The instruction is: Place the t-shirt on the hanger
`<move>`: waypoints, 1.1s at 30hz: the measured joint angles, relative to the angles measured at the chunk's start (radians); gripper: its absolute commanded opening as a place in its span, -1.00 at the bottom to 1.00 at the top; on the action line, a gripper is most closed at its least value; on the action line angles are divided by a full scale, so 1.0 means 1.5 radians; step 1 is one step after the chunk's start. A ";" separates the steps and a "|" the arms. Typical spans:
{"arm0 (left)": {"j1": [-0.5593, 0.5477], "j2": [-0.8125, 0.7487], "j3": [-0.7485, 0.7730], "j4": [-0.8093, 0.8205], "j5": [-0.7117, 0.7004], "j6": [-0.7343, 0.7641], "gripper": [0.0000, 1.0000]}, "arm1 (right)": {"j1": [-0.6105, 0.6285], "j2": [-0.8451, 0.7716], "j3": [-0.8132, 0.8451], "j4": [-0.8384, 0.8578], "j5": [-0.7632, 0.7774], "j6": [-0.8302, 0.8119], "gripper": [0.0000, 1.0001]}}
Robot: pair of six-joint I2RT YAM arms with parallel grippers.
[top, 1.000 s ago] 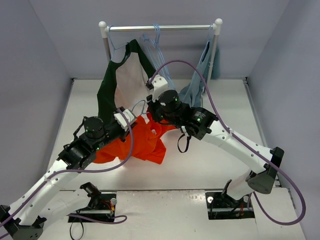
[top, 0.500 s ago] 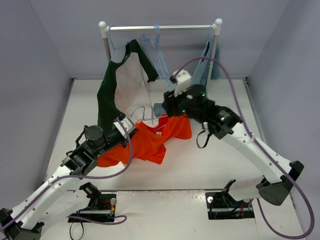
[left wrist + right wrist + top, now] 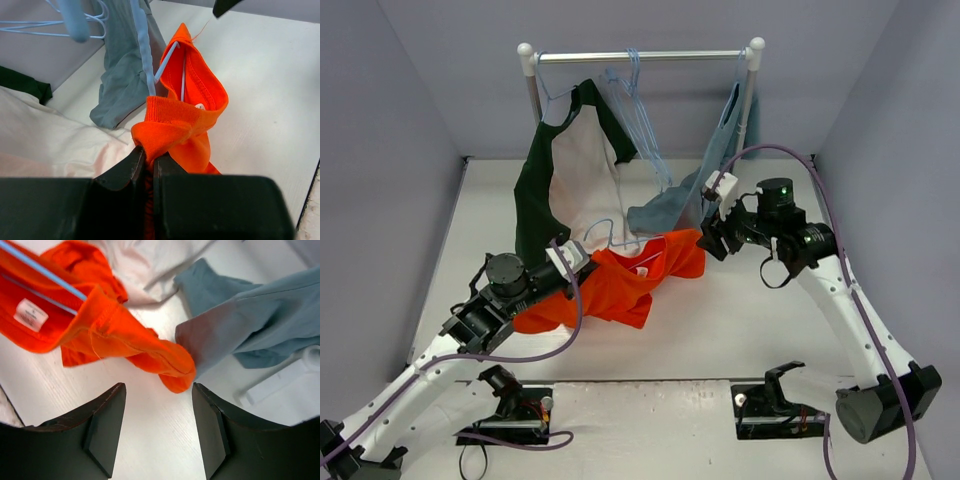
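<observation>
Orange-red soft fabric t-shirt (image 3: 620, 288) is seen crumpled on the white counter (image 3: 720, 330), its collar lifted off the surface. A thin pale-blue triangular wire hanger (image 3: 47, 274) is threaded into the neck opening; how far it reaches under the fabric is hidden, perhaps to one shoulder. The collar rib is pinched in the fully closed left tool (image 3: 149, 156), so that the opening is held raised for the hanger. The right tool (image 3: 158, 387) is held parted and empty just above the t-shirt's far shoulder, beside a grey-blue garment (image 3: 250, 315), where fabric could be drawn over the hanger's end.
</observation>
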State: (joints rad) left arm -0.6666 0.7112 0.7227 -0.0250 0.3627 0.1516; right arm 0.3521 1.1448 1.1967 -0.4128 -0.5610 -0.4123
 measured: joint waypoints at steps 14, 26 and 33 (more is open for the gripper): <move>0.000 -0.003 0.031 -0.041 0.046 0.003 -1.00 | -0.010 0.099 -0.005 -0.017 -0.169 -0.116 0.08; 0.000 0.019 0.071 -0.073 0.090 0.017 -1.00 | 0.021 0.099 0.000 -0.017 -0.178 -0.132 -0.40; 0.011 0.036 0.093 -0.081 0.073 0.040 -1.00 | 0.043 0.100 0.002 -0.042 -0.177 -0.167 -1.00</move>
State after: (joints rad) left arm -0.6503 0.7646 0.8624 -0.1470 0.4719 0.2109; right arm 0.4159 1.2942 1.2003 -0.4756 -0.8272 -0.6631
